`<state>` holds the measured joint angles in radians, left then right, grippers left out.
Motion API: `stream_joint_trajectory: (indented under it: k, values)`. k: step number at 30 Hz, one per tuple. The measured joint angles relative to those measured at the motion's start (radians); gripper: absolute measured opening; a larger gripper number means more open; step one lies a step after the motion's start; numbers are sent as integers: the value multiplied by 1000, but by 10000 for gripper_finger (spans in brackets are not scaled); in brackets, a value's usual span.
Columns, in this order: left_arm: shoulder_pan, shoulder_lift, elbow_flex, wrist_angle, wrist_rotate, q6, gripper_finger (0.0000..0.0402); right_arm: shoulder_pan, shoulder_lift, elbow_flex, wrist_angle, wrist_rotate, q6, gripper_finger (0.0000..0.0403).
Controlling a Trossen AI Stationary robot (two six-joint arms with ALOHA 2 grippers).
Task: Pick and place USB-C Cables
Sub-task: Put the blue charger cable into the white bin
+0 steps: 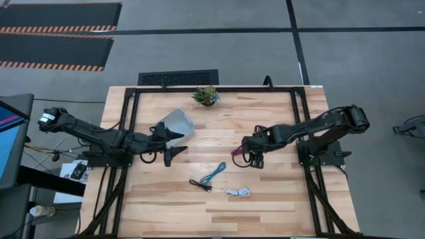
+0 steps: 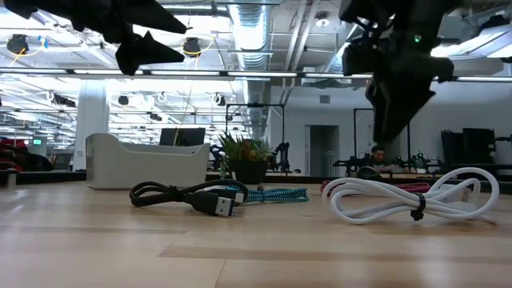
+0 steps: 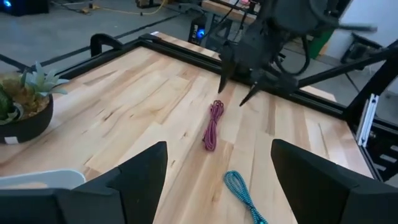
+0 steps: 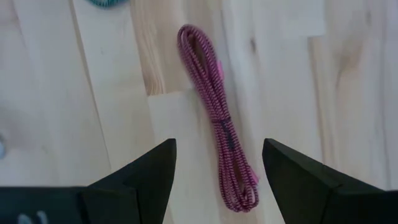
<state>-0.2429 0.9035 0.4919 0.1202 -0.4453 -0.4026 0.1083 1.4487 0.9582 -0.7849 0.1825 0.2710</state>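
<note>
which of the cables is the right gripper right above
The maroon cable: it lies between the open fingers of the right gripper. The teal cable, black cable and white cable lie apart, nearer the table's front.

Right gripper hangs low, fingers apart; left gripper likewise spread

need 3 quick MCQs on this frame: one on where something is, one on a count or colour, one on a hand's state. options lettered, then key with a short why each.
1. Where does the maroon cable lie?
A. Inside the clear bin
B. On the table below the right hand
C. In the left hand

2. How many cables lie on the table?
A. Two
B. Four
C. Six

3. What state is the right hand in?
A. Open, holding nothing
B. Shut on the white cable
C. Shut on the plant

Answers:
1. B: the right wrist view shows it on the wood between the open fingers.
2. B: maroon, teal cable, black cable, white cable.
3. A: the fingers stand apart, cable untouched.
</note>
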Motion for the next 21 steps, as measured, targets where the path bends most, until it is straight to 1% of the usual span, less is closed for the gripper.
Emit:
stream_joint_trajectory:
  k: [4,8,10,15,19,21]
  values:
    - [35,0,0,4,52,25,276,-15,-33,27,0,-1,0,265]
    - [65,0,0,21,183,36,276,-33,-48,92,-6,-52,0,265]
    - [68,0,-1,39,221,44,276,-39,-52,132,-19,-64,0,265]
    - [68,0,-1,69,209,51,276,-38,-52,213,-22,-67,-7,265]
    - [68,1,-1,69,192,39,276,-37,-52,256,-32,-99,-10,265]
    - [68,17,-1,94,188,24,276,-35,-52,279,-57,-109,-10,265]
